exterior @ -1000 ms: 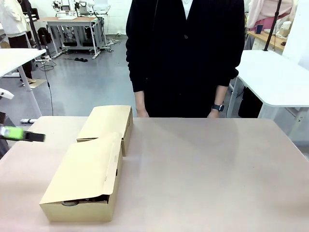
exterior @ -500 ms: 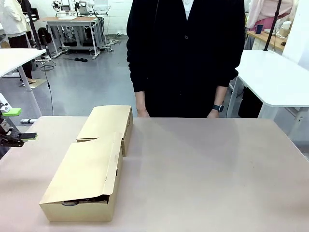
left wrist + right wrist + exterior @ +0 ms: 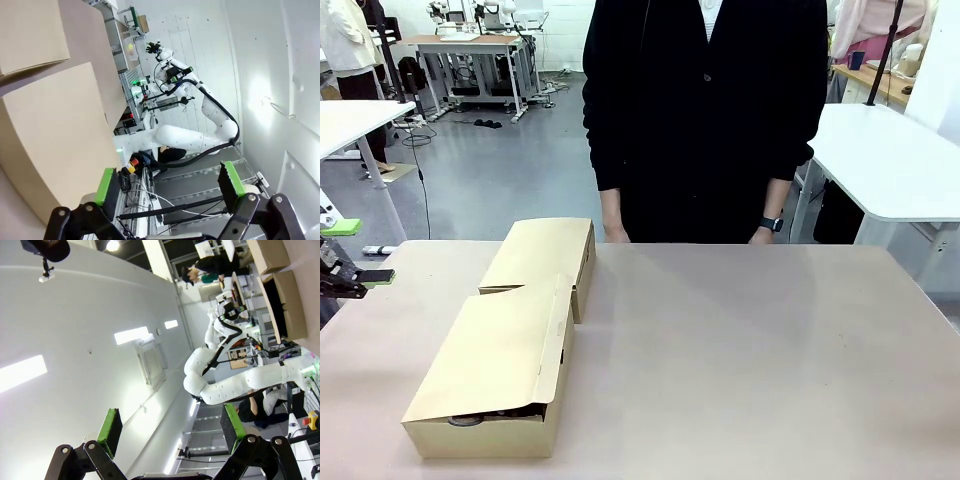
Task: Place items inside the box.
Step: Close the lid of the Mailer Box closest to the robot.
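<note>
The box (image 3: 490,365), plain brown cardboard, lies at the near left of the table with its flap lid lowered almost flat. Through the narrow gap at its near end I make out dark items (image 3: 485,415), too hidden to name. My left gripper (image 3: 350,252) hangs at the table's left edge, well left of the box, open and empty. The left wrist view has its green pads (image 3: 106,186) wide apart, with the box (image 3: 50,135) beyond them. In the right wrist view the right gripper (image 3: 170,431) is open and empty, far from the box (image 3: 287,300).
A smaller-looking cardboard box (image 3: 542,255) sits closed just behind the task box, touching it. A person in black stands at the far side with both hands (image 3: 615,235) at the table edge. The bare tabletop (image 3: 750,350) stretches across the middle and right.
My left gripper has drawn back to the left, away from the box, and turned so that its pads now stand one above the other. The boxes have not moved.
</note>
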Tool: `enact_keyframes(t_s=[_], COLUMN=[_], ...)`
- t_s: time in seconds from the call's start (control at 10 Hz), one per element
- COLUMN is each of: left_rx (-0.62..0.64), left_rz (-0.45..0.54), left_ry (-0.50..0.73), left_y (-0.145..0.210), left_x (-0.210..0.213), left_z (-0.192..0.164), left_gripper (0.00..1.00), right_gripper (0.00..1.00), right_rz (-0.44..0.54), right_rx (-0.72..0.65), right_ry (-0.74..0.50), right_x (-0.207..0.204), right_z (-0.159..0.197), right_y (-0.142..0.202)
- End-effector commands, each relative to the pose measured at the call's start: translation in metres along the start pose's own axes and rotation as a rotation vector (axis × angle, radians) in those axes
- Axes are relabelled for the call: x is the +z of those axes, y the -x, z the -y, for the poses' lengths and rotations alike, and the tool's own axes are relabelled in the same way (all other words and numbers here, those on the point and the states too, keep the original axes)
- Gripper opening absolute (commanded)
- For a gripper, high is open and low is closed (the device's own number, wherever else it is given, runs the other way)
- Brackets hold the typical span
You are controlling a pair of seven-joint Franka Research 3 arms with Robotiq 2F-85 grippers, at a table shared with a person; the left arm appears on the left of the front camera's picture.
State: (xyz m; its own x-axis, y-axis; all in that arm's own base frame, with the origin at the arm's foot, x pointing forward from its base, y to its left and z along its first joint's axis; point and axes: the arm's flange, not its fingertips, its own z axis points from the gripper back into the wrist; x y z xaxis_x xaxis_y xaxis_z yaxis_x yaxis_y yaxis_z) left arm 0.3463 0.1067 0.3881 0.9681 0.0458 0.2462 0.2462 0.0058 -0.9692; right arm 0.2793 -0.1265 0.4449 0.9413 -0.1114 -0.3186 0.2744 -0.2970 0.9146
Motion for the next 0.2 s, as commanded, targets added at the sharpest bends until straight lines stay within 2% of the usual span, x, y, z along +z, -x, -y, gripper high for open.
enact_keyframes(t_s=[0.0, 0.1], left_rx=[-0.018, -0.018], left_rz=[-0.006, -0.006], left_ry=[-0.002, -0.002], left_y=[0.0061, 0.0061], left_x=[-0.0015, -0.0015], left_z=[-0.0003, -0.0003], left_gripper=[1.00, 1.00], right_gripper=[1.00, 1.00], right_rz=[-0.004, -0.004], right_rx=[-0.008, -0.008], right_ry=[-0.006, -0.006], right_x=[-0.0007, -0.0007], right_z=[-0.0057, -0.0057], right_y=[0.0042, 0.0042])
